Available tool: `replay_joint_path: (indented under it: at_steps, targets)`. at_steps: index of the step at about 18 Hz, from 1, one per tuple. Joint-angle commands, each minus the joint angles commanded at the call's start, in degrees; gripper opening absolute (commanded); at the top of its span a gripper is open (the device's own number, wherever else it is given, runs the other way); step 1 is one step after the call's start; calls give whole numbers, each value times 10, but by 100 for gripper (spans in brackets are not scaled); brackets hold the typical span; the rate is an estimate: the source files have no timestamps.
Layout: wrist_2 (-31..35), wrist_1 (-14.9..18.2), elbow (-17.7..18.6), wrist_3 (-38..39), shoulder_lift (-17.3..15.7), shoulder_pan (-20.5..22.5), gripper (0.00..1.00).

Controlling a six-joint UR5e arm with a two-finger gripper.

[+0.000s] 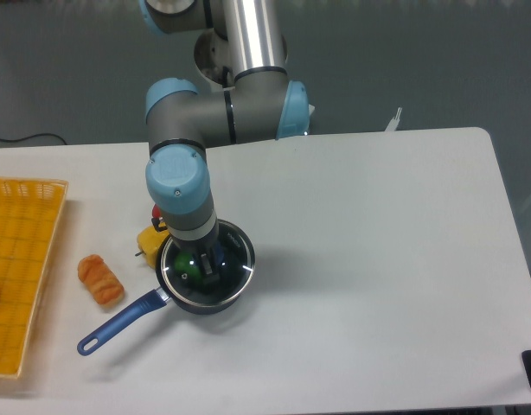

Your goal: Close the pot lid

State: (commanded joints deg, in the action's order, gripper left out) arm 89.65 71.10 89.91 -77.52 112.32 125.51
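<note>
Near the front-left of the white bench [378, 259], the pot [235, 296] sat with its long blue handle [118, 324] running out toward the front-left corner. Directly above it hung the gripper [205, 268], pointing straight down into the pot's mouth. The lid [175, 275] was at the rim, its thin silver edge slightly right of the pot's circle; whether it was seated yet could not be told. Dark jaws stood at the centre where the knob would be; whether they clasped it or had let go could not be told. Something green showed through the glass. My judgement: a slight shift left and lowering the lid onto the pot if it was not yet seated, release if it was still held, and a straight lift remained. A yellow object [151, 242] lay just beside the pot, an orange pastry-like piece [100, 279] further left, and a yellow basket [23, 277] at the bench's left edge. Behind was a grey wall.
</note>
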Motion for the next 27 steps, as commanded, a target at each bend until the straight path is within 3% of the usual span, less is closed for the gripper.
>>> replay_joint_path:
  at_steps: [27]
  targets:
    - [3,-1,11,0,-2,-3,60]
